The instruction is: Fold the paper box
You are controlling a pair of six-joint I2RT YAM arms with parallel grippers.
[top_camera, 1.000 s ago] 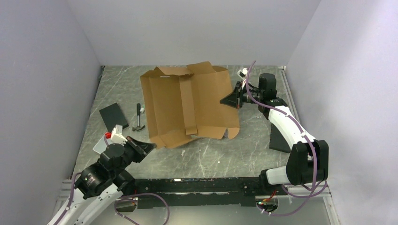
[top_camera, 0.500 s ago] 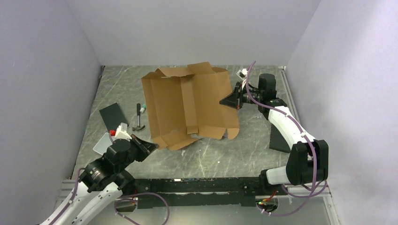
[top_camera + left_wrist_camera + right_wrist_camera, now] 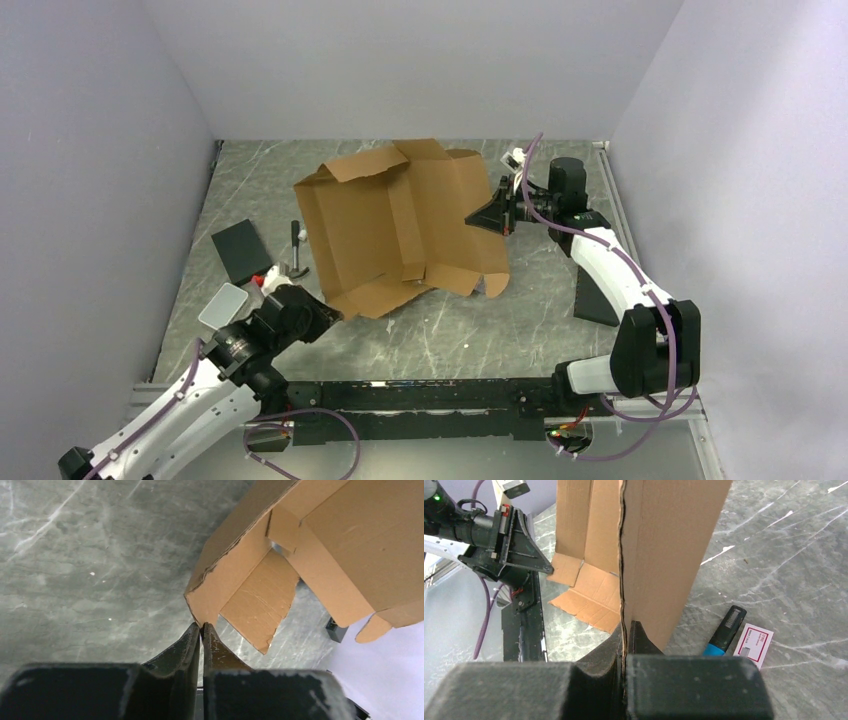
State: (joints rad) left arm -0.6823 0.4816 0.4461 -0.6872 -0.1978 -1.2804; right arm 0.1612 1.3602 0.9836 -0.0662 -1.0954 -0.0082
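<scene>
The paper box [image 3: 400,225] is a large brown cardboard sheet, partly raised, in the middle of the table. My right gripper [image 3: 480,218] is shut on its right edge, and the right wrist view shows the corrugated edge [image 3: 623,570] running upright between the pads. My left gripper [image 3: 330,314] is at the box's near-left corner. In the left wrist view its jaws [image 3: 201,626] stand almost together, their tips touching the corner's point [image 3: 202,611]. Whether that corner is pinched cannot be told.
A black pad [image 3: 241,250], a small hammer-like tool [image 3: 296,254] and a white card [image 3: 222,305] lie left of the box. Another black pad [image 3: 597,294] lies by the right arm. A blue-tipped marker [image 3: 725,629] and a card [image 3: 753,644] lie behind the box.
My left arm has come down at the box's near-left corner. The box's left side has sunk and its far-left flap has risen. The right gripper has kept its hold.
</scene>
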